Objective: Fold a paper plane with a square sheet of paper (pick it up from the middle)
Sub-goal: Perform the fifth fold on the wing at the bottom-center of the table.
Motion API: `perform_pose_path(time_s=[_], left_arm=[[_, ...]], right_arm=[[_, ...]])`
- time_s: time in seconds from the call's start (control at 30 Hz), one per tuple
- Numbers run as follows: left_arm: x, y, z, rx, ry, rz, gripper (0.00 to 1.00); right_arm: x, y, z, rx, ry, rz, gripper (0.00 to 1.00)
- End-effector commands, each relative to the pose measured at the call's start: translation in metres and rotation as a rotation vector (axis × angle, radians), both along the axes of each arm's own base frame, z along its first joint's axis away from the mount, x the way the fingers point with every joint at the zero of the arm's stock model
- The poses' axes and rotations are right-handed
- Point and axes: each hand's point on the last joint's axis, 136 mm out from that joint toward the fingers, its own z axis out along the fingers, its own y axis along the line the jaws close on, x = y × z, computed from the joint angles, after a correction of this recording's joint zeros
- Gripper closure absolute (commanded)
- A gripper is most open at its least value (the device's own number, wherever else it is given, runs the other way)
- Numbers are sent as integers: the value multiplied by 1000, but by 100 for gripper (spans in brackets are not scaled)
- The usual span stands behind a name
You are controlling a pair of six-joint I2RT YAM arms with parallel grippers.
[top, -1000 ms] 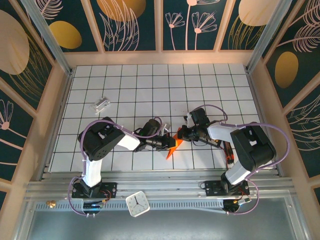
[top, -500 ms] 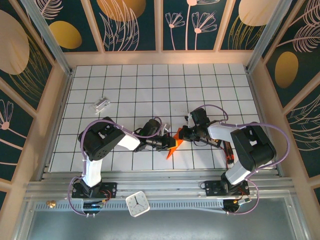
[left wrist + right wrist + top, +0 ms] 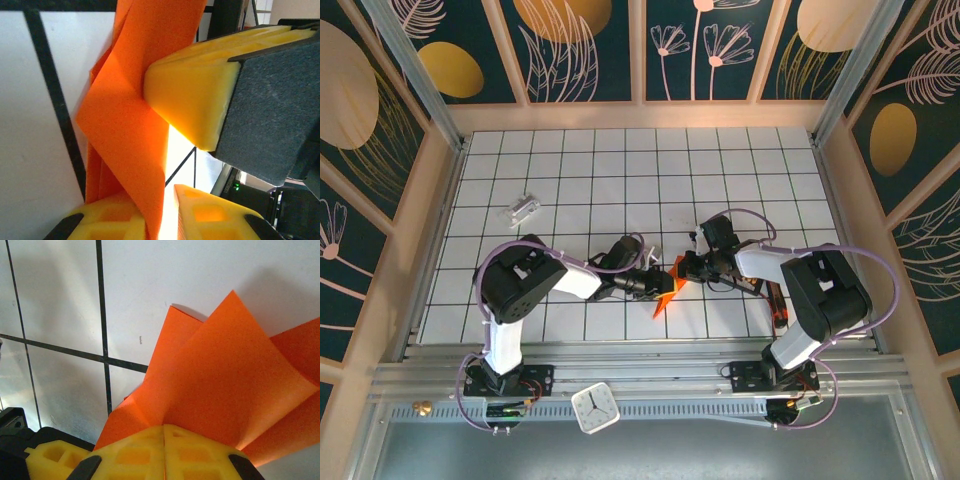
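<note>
now left end effector (image 3: 159,202) slightly parted beside paper plane (image 3: 129,125); right end effector (image 3: 164,429) still pinches it.

No writing I can read from above or from my own wrists, small square white analogue clock (image 3: 594,408) with black hands at the lower middle of the overhead frame, its dial marks too small for me to read as numerals.

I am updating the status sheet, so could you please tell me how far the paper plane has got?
Done: the orange paper is creased into several overlapping flaps. In hand: the right gripper pinches it shut, and the left gripper has its jaws slightly apart around it. Left, apparently: the final folds into a narrow dart.
</note>
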Motion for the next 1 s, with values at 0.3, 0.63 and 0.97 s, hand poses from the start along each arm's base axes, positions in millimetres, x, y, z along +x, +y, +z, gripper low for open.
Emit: perform_pose_path(time_s=[0.3, 0.63, 0.97], left_arm=[[-21, 30, -8, 149, 9, -41, 70], [-19, 27, 22, 109, -128, -81, 65], [-29, 17, 13, 166, -165, -144, 66]], right_arm=[[-11, -32, -29, -162, 66, -41, 91], [-11, -30, -30, -150, 68, -39, 91], [-9, -29, -30, -146, 68, -36, 91]])
